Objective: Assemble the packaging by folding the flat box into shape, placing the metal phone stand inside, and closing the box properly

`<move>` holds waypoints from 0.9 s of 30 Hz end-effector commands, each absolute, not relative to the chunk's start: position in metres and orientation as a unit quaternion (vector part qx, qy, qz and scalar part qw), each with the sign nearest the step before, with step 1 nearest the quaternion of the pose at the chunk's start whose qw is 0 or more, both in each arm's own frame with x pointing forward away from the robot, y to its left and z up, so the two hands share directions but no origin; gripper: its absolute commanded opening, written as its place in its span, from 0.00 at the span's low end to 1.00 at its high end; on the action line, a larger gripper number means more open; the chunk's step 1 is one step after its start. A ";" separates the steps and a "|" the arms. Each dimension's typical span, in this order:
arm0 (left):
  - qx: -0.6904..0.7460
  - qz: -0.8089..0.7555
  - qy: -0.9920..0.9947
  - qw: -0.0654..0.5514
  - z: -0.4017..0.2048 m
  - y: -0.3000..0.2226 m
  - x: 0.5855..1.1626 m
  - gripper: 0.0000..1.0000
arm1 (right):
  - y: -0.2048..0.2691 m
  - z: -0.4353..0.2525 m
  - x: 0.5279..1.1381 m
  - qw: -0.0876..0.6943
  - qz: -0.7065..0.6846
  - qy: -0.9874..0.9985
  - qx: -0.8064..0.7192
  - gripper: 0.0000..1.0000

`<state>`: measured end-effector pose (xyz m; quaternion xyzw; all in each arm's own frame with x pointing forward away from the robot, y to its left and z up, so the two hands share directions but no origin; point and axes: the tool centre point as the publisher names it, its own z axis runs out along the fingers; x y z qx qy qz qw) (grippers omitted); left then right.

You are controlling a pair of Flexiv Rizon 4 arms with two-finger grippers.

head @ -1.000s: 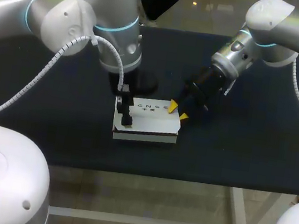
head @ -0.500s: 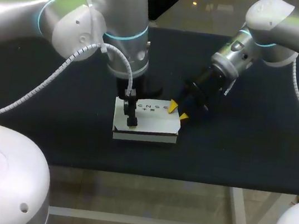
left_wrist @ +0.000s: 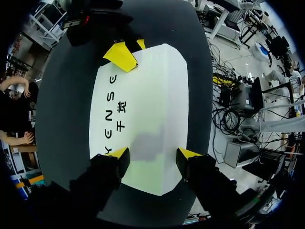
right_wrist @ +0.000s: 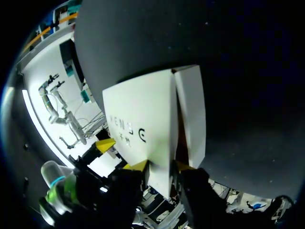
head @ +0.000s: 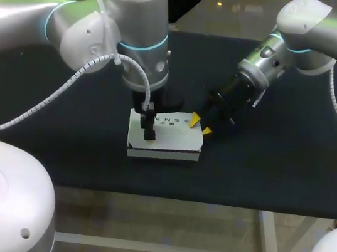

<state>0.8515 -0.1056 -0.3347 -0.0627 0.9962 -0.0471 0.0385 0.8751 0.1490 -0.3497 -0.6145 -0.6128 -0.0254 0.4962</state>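
Observation:
The white box (head: pixel 169 140) lies flat-topped on the dark table, its printed lid (left_wrist: pixel 143 105) facing up. My left gripper (head: pixel 149 129) points down over the box's left end. In the left wrist view its yellow tips (left_wrist: pixel 153 152) stand apart just above the lid, with nothing clamped between them. My right gripper (head: pixel 200 124) is at the box's right end. In the right wrist view it (right_wrist: pixel 160 165) is part open around the lid's edge (right_wrist: pixel 159 143), beside a side flap (right_wrist: pixel 190 114) that stands slightly apart. The phone stand is not in sight.
The black table (head: pixel 264 165) stretches wide to the right of the box and behind it. The box sits close to the table's front edge (head: pixel 208 198). My two arms meet over the box from either side.
My left arm has shifted to the right over the box's left end, and its fingers have drawn closer together. The right arm and the box have stayed put.

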 end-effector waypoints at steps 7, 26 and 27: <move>-0.061 -0.044 0.995 0.067 -0.341 -0.109 0.851 0.70 | 0.149 -0.350 0.876 0.496 -0.025 -0.613 -0.614 0.36; -0.064 -0.027 0.989 0.134 -0.343 -0.114 0.861 0.47 | 0.149 -0.350 0.876 0.496 -0.025 -0.613 -0.614 0.36; -0.062 -0.025 0.988 0.139 -0.343 -0.114 0.862 0.46 | 0.149 -0.350 0.876 0.496 -0.025 -0.613 -0.614 0.36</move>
